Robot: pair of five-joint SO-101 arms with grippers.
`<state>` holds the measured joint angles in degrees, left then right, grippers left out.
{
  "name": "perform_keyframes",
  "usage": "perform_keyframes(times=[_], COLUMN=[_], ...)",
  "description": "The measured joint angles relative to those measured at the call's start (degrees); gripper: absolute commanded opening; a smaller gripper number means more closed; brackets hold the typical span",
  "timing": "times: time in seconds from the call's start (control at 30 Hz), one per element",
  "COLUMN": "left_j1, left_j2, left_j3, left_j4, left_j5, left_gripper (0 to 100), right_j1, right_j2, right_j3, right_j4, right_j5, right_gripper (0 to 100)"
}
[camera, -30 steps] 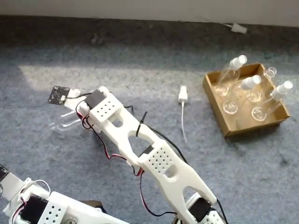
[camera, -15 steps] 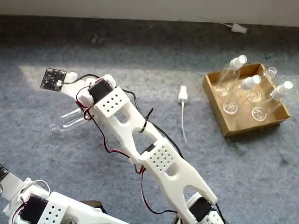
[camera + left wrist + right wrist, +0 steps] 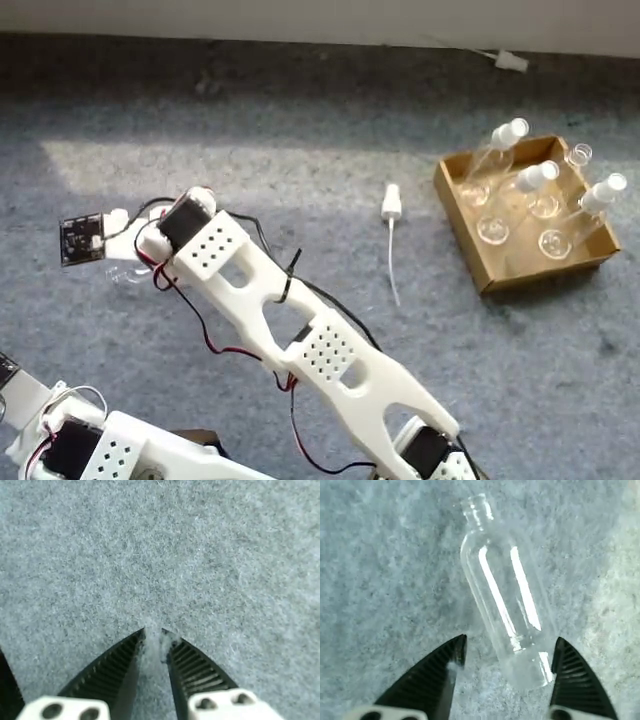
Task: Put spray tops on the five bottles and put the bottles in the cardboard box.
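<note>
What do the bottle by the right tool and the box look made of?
Bottle: clear and glossy, plastic or perhaps glass; the carpet shows through and glare streaks run along it. Cardboard box: matte brown cardboard, by its dull tan walls.

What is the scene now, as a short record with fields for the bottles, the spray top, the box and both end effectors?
bottle: lying on the carpet, no top
right end effector: open, one finger on each side of the bottle's base
left end effector: nearly shut, empty, over carpet
spray top: lying on carpet beside the box
box: open, on carpet
boxed bottles: four, three with tops
</note>
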<state>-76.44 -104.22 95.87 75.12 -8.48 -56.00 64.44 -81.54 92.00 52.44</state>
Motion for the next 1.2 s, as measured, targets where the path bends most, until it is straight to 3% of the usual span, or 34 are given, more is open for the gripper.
perform_keyframes(times=[0.3, 0.57, 0.7, 0.93, 1.2], left_j1=[0.0, 0.0, 0.0, 0.0, 0.0], left_j2=[0.0, 0.0, 0.0, 0.0, 0.0], left_j3=[0.0, 0.0, 0.0, 0.0, 0.0], left_j4=[0.0, 0.0, 0.0, 0.0, 0.0], left_j5=[0.0, 0.0, 0.0, 0.0, 0.0], left_gripper=[0, 0, 0, 0, 0], right_j1=[-0.5, -0.1, 0.4, 1.8, 5.6], right_j2=[8.5, 8.8, 8.8, 9.0, 6.5], right_j3=[-2.0, -2.0, -2.0, -10.8, -12.1], right_j4=[-2.3, -2.3, -2.3, -1.4, 6.8], right_j5=[2.7, 2.7, 2.5, -6.8, -8.6], right_gripper=[23.5, 4.1, 3.7, 3.7, 3.7])
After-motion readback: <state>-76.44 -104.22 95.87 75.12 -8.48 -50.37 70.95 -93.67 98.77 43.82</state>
